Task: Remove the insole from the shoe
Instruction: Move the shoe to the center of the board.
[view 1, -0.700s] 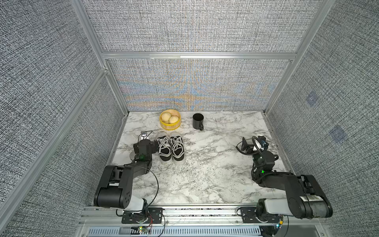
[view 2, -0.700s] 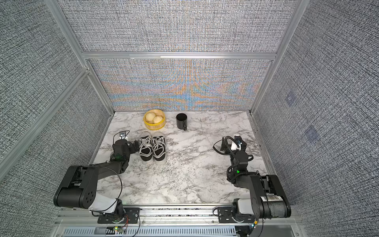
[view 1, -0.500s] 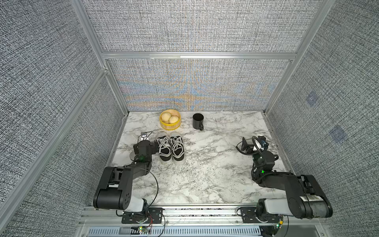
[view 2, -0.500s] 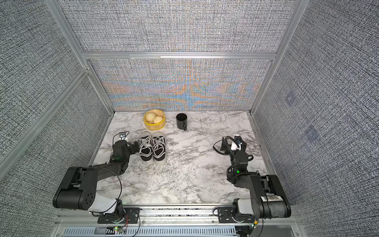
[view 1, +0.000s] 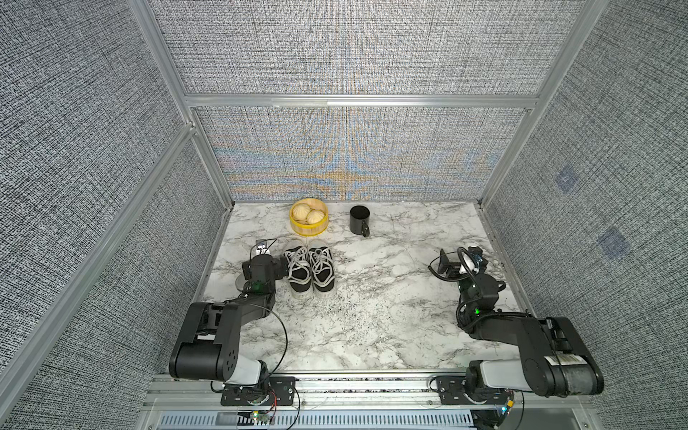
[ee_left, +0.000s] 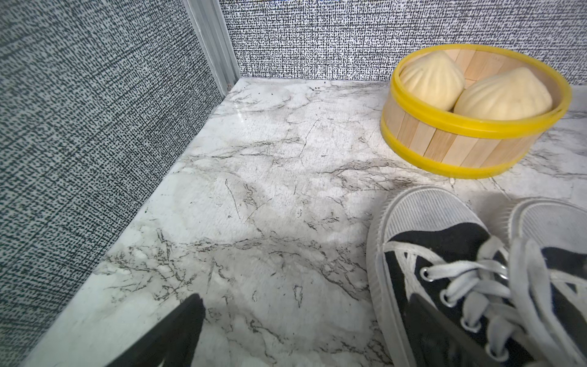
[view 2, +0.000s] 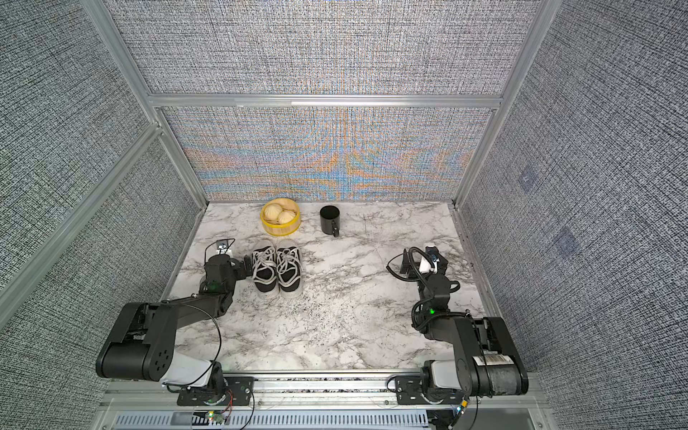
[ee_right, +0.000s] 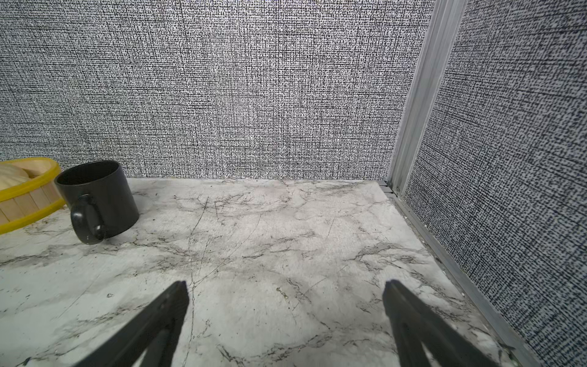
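Note:
Two black canvas shoes with white laces and soles stand side by side, the left shoe beside the right shoe. No insole shows; the shoe openings look dark. My left gripper is open and low, just left of the left shoe. One of its fingers overlaps that shoe's outer side; the jaws hold nothing. My right gripper is open over bare marble at the far right.
A yellow-rimmed wooden steamer basket with two buns stands behind the shoes. A black mug stands to its right. Fabric walls with metal posts close in three sides of the marble table.

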Available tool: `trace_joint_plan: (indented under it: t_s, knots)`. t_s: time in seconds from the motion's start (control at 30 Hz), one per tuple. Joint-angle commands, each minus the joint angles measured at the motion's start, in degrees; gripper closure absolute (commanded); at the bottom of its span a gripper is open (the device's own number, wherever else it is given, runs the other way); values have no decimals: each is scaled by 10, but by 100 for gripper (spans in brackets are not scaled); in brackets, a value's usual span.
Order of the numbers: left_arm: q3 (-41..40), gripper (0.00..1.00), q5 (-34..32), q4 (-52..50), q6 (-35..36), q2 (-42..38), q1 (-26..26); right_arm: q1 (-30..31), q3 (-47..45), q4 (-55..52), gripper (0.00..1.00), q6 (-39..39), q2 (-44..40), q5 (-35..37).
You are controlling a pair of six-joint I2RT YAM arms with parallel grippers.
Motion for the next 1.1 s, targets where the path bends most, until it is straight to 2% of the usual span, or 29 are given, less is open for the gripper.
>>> trace_joint_plan:
  t_s: [0.0, 0.03, 0.1, 0.27, 0.3, 0.37, 0.47, 0.57, 0.63, 0.73, 0.8, 0.87, 1.07]
  knots:
    - [-1, 0, 2, 9, 1, -4, 0, 1, -6, 29, 2, -6, -3, 3]
    - [-4, 0, 2, 13, 1, -6, 0, 5, -12, 43, 2, -5, -12, 14]
    - [-1, 0, 6, -3, 4, -23, 0, 10, -9, 1, 2, -6, -57, 29]
    - [33, 0, 1, -130, 0, -128, 0, 10, 35, -202, 2, 20, -185, 24]
    - [38, 0, 3, -149, -5, -145, 0, 9, 42, -231, 2, 57, -198, 45]
    - [64, 0, 1, -221, -33, -180, 0, 3, 77, -369, 2, 208, -227, 113]
    - [120, 0, -11, -359, -92, -211, 0, -23, 121, -494, 2, 230, -236, 9]
    - [153, 0, 29, -465, -146, -232, 0, -20, 161, -596, 3, 256, -236, -36]
    - [160, 0, 63, -510, -179, -246, 0, -7, 177, -637, 9, 278, -240, -52]
    - [156, 1, 118, -555, -244, -262, 0, 51, 186, -671, 14, 310, -255, -50]
    - [152, 7, 162, -577, -281, -269, 0, 99, 188, -680, 16, 337, -259, -44]
    - [144, 8, 208, -592, -310, -279, -1, 159, 188, -677, 21, 373, -253, -44]
    - [120, 12, 252, -629, -333, -328, -1, 345, 234, -657, 31, 435, -154, -39]
